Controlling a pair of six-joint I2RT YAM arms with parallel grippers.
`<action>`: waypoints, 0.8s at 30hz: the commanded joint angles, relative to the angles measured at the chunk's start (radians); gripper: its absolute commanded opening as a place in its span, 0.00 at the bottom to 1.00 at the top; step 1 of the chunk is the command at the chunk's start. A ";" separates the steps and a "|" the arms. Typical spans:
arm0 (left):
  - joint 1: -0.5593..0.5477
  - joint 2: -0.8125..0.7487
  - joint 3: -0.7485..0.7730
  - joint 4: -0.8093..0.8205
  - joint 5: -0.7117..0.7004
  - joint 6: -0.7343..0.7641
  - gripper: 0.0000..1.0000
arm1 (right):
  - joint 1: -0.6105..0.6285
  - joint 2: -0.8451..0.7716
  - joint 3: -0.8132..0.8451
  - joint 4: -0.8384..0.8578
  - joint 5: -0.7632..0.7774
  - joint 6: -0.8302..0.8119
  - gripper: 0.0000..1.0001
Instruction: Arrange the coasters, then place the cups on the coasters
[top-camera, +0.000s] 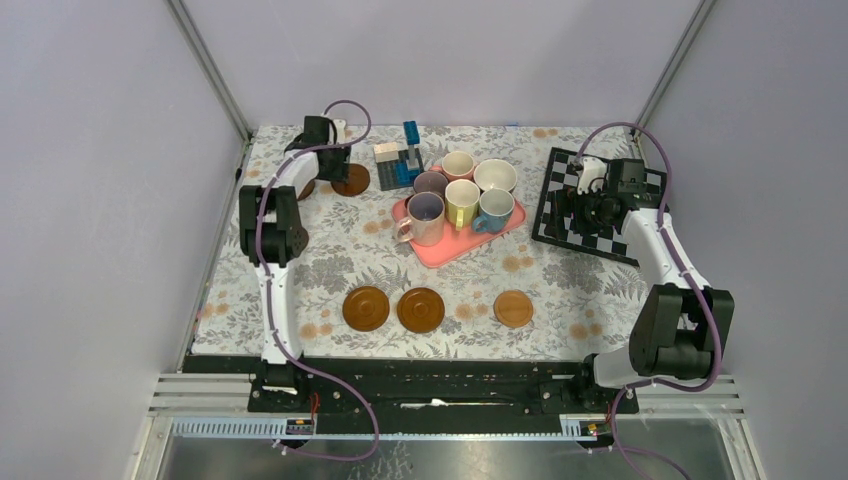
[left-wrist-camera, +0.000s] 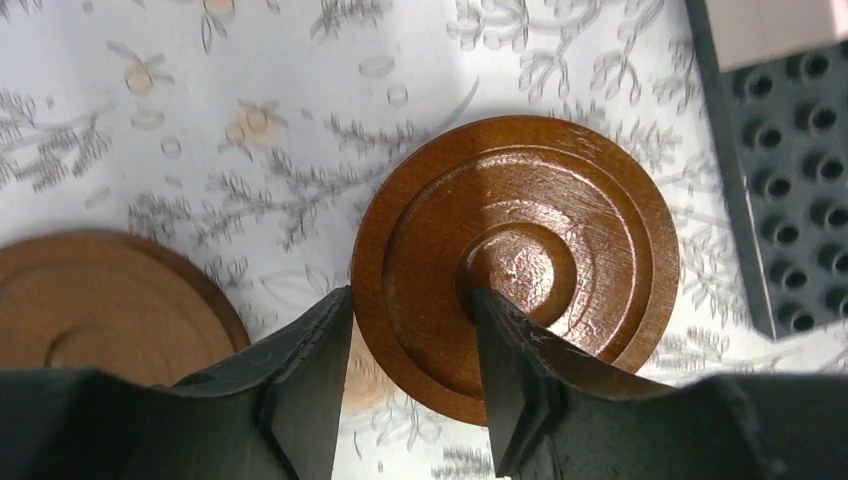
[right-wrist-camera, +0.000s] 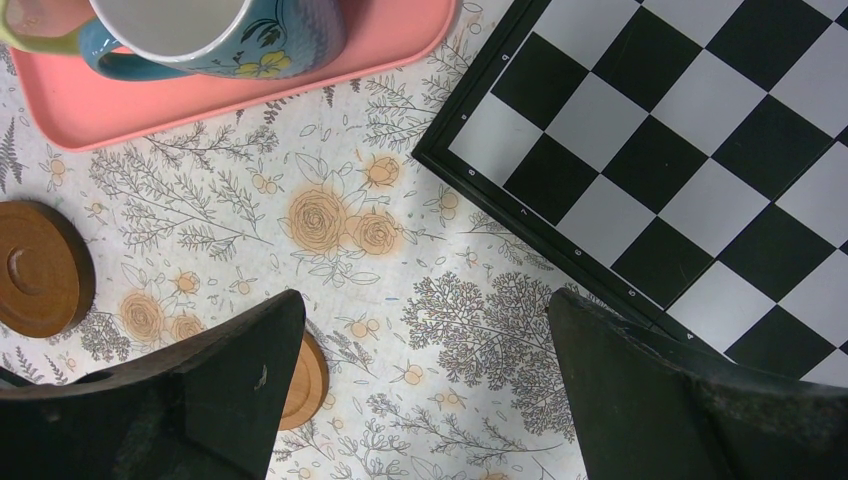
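My left hand (left-wrist-camera: 412, 300) straddles the dark coaster (left-wrist-camera: 560, 200)'s rim; I cannot tell if it grips. I should pinch firmly and lift level, clear of the neighbouring coaster (left-wrist-camera: 100, 300).

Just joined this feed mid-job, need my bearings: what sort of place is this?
Most likely a robotics lab test cell, not a home: plain grey panels on a metal frame enclose a floral-clothed table carrying mixed props: a chessboard, toy bricks, a tray of mugs.
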 joint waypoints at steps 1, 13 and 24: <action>-0.002 -0.099 -0.124 -0.050 -0.024 0.029 0.47 | -0.003 -0.047 -0.006 0.009 -0.009 -0.016 0.98; 0.022 -0.166 -0.231 -0.020 -0.035 0.050 0.46 | -0.003 -0.063 -0.005 0.008 -0.023 -0.013 0.98; 0.022 -0.118 -0.113 -0.074 -0.102 0.011 0.47 | -0.003 -0.071 0.002 0.005 -0.024 -0.010 0.98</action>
